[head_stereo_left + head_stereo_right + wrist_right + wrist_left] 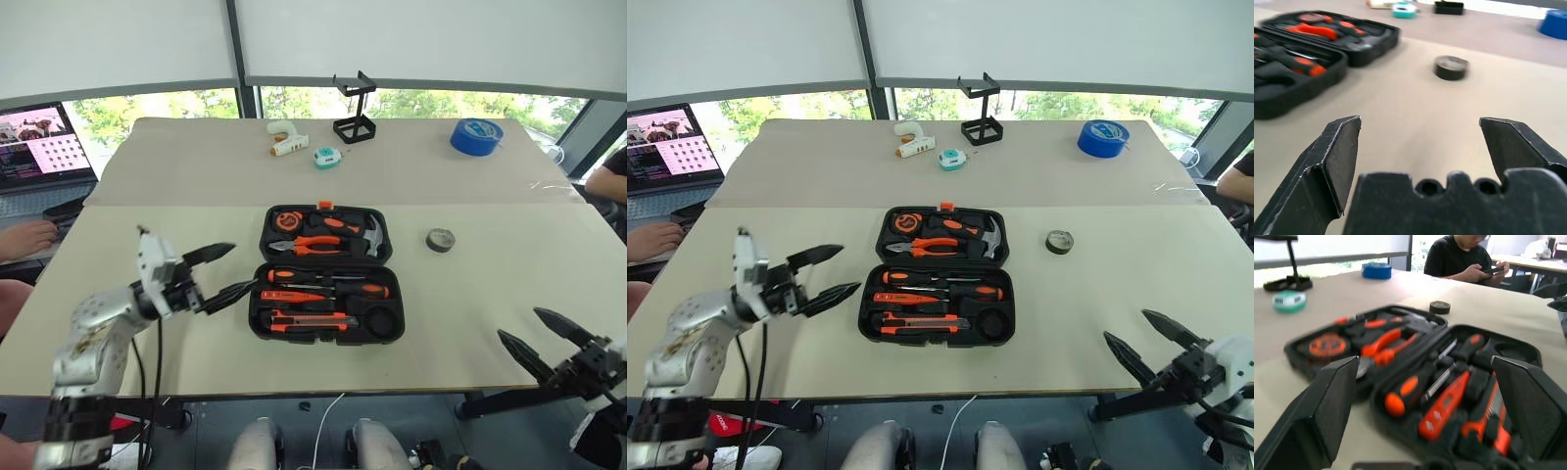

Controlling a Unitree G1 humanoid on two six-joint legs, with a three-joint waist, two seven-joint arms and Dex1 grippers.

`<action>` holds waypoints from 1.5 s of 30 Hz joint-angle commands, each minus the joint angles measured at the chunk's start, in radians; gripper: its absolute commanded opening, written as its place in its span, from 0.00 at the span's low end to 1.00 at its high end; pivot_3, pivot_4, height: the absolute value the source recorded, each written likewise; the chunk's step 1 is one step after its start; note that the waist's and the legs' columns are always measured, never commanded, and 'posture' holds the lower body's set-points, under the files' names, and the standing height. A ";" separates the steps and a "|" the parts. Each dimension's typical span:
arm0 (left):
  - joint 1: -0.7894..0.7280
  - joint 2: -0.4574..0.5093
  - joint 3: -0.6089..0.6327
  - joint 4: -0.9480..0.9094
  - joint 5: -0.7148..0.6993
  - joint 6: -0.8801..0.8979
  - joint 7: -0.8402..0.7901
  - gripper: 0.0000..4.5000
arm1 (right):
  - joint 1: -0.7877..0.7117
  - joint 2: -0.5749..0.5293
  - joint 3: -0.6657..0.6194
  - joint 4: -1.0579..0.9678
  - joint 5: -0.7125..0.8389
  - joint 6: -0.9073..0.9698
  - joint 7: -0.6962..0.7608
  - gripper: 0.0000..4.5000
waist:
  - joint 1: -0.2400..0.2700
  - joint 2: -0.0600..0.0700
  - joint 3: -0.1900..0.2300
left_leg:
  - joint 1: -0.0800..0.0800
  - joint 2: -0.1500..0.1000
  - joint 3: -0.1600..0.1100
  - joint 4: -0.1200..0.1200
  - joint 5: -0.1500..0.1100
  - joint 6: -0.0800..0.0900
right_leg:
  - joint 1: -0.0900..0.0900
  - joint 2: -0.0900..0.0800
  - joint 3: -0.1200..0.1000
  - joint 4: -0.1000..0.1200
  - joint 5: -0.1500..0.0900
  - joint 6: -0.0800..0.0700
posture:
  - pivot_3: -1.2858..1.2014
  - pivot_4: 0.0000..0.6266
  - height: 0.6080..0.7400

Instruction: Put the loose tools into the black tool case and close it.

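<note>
The black tool case (400,329) lies open at the middle of the table. Its near half holds two black-and-orange screwdrivers (328,277), a slim orange tester (294,296) and an orange-black utility knife (309,320); a round recess (380,321) at its right end is empty. The small grey tape roll (440,240) lies flat on the table, apart from the case on its right. My left gripper (245,264) hangs open just left of the case, pointing at it, nothing between its fingers. My right gripper (517,323) is open and empty over the table's front right edge, facing the tape roll (1451,67).
At the back of the table stand a black wire-frame stand (354,111), a white glue gun (285,140), a teal tape measure (327,157) and a big blue tape roll (476,135). A laptop (39,147) and a person's hand (24,238) are at the left; another person (1464,259) sits at the right.
</note>
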 commanded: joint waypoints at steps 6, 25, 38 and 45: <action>-0.049 0.047 -0.010 -0.110 -0.123 0.149 -0.006 0.99 | -0.347 -0.249 0.174 0.075 -0.176 0.228 -0.129 1.00 | -0.007 0.001 0.001 | 0.001 0.000 0.002 0.001 0.000 0.000 | 0.000 -0.001 0.004 0.000 0.000 0.000 | 0.52 0.24 1.00; -0.142 -0.023 -0.197 -0.114 0.023 0.001 -0.040 1.00 | -1.397 -0.138 0.825 1.077 -0.726 0.255 -0.015 0.88 | -0.006 0.001 0.005 | -0.029 -0.003 0.007 0.002 0.004 -0.007 | -0.031 0.001 0.007 0.004 0.002 0.003 | 0.52 0.24 1.00; -0.107 -0.010 -0.206 -0.120 0.040 -0.043 -0.065 1.00 | -1.434 -0.124 0.789 1.116 -0.723 0.152 0.047 0.02 | -0.010 0.001 0.005 | -0.025 -0.003 0.010 0.003 0.002 -0.002 | -0.030 0.002 0.008 0.006 0.002 0.002 | 0.52 0.24 1.00; -0.053 0.029 -0.232 -0.132 0.071 -0.139 -0.194 1.00 | -1.283 -0.167 0.733 0.532 -0.430 0.446 0.525 0.02 | -0.010 0.002 0.006 | -0.025 -0.002 0.009 0.003 0.002 -0.002 | -0.030 0.002 0.008 0.006 0.002 0.002 | 0.52 0.24 1.00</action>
